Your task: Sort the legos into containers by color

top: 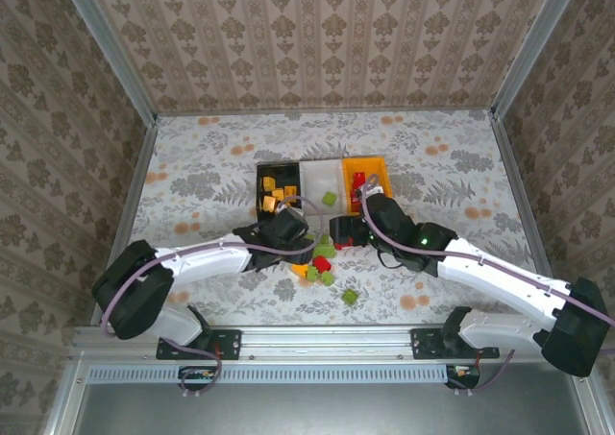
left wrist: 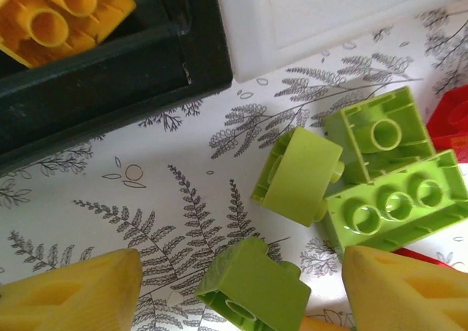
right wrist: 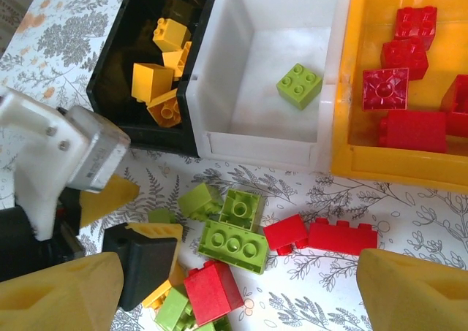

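White bin (right wrist: pixel 256 137): 1 green brick (right wrist: pixel 299 85). Black bin (right wrist: pixel 124 39) on its left: yellow bricks (right wrist: pixel 152 79). Orange bin (right wrist: pixel 395 166) on its right: red bricks (right wrist: pixel 413 130). Loose legos (right wrist: pixel 234 243) just in front. Left tool (left wrist: pixel 238 272) open astride a green lego (left wrist: pixel 252 291), right tool (right wrist: pixel 241 272) open, empty.

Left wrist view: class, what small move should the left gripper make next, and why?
Probably close the left gripper on the light green brick lying between its fingers; gaps show on both sides, so it is not yet gripped. The white bin nearby already holds a green brick.
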Motion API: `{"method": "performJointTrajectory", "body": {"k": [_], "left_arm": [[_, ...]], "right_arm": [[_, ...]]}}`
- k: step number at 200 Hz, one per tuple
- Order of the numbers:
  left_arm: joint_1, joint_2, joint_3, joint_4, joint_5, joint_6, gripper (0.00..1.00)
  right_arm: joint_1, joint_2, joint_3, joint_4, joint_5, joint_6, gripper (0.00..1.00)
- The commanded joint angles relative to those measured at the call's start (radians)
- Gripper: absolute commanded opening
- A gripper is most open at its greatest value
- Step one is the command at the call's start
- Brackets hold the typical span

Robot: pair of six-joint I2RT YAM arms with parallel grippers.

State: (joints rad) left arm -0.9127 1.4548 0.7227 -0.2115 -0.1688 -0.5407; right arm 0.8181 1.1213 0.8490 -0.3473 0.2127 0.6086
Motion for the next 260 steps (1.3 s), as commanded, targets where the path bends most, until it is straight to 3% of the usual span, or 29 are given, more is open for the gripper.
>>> {"method": "performJointTrajectory", "body": {"k": [1, 29, 78, 141, 205, 260], "left_arm": [[0.005, 0.045, 0.013, 0.003, -0.021, 0.029, 0.73], [0.005, 0.086, 0.010, 0.038, -0.023, 0.038, 0.70], [0.005, 0.096, 0.003, 0.058, -0.012, 0.051, 0.53], [-0.004, -0.003, -0.031, 0.020, -0.022, 0.022, 0.37], [-0.016, -0.152, 0.030, -0.075, -0.029, 0.030, 0.35], [0.054, 0.031, 0.299, -0.035, 0.041, 0.105, 0.35]], "right_arm": [[-0.008, -0.044, -0.016, -0.019, 0.033, 0.015, 0.85], [-0.014, -0.067, -0.016, -0.026, 0.036, 0.015, 0.85], [-0.021, -0.095, -0.025, -0.033, 0.042, 0.017, 0.86], [-0.031, -0.094, -0.036, -0.029, 0.048, 0.026, 0.86], [-0.057, -0.127, -0.055, -0.044, 0.075, 0.037, 0.86], [-0.080, -0.170, -0.105, -0.061, 0.083, 0.064, 0.86]]}}
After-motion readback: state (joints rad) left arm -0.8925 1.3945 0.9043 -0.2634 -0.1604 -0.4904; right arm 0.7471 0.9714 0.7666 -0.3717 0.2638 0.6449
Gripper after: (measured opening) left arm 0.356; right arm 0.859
